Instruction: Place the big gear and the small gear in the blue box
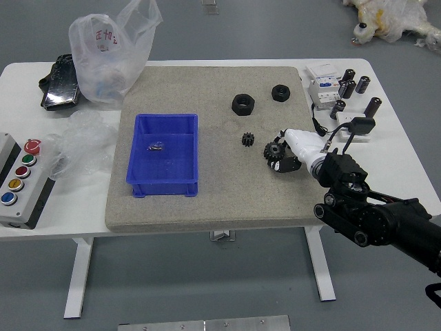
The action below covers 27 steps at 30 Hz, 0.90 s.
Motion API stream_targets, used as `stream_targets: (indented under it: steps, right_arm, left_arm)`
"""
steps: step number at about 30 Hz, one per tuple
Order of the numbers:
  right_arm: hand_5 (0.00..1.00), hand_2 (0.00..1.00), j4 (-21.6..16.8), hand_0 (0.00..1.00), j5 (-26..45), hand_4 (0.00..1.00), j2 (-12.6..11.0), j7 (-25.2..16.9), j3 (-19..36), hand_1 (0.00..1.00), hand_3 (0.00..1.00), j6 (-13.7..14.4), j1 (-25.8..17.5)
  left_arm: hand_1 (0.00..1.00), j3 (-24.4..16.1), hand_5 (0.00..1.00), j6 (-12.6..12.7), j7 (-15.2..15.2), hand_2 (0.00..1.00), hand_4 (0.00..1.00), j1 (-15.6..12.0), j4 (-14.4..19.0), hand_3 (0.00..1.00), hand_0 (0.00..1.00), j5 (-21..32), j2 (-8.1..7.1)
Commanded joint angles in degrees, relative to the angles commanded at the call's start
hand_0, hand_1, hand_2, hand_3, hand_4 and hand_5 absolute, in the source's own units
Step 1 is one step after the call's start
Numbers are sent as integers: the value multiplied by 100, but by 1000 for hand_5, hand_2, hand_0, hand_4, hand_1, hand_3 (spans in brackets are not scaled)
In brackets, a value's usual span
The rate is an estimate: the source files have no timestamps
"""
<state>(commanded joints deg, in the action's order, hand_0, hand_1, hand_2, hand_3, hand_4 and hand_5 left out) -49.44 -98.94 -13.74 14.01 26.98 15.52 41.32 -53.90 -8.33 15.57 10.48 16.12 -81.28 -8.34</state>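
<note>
From the right my right hand [286,155], white-backed with black fingers, reaches over the beige mat. Its fingers curl around the big gear [274,151], a black toothed wheel whose top shows between them. Just left of the hand, apart from it, the small black gear [248,139] lies on the mat. The blue box [163,187] stands on the left part of the mat, with a small shiny item inside. My left hand is out of view.
Two black nuts [242,104] lie behind the gears. White boxes [324,93] and several black cylinders stand at the back right. Plastic bags [107,58], a black packet [62,83] and a button panel [24,183] are at the left. The mat [227,200] covers the middle.
</note>
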Motion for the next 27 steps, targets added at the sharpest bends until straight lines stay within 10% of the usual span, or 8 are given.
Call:
stream_targets:
  steps: [14, 21, 23, 27]
  right_arm:
    - [20, 353, -1360, 636, -689, 455, -34, 34, 75, 528, 465, 144, 88]
    - [2, 376, -2153, 645, -956, 479, 512, 113, -461, 531, 479, 124, 390]
    - [2, 530, -2165, 671, -990, 508, 685, 128, -609, 589, 536, 109, 501]
    - [2, 530, -2000, 671, -1014, 508, 965, 156, -763, 589, 536, 92, 676]
  left_arm:
    - [530, -2, 491, -4, 2, 539, 691, -5, 3, 670, 710, -3, -13]
    - [530, -48, 490, -33, 35, 540, 691, -6, 15, 671, 710, -61, -8]
    - [530, -53, 490, -39, 38, 540, 690, -2, 17, 671, 710, -71, -12]
    - [530, -72, 490, -50, 42, 540, 690, 3, 19, 671, 710, -102, -24]
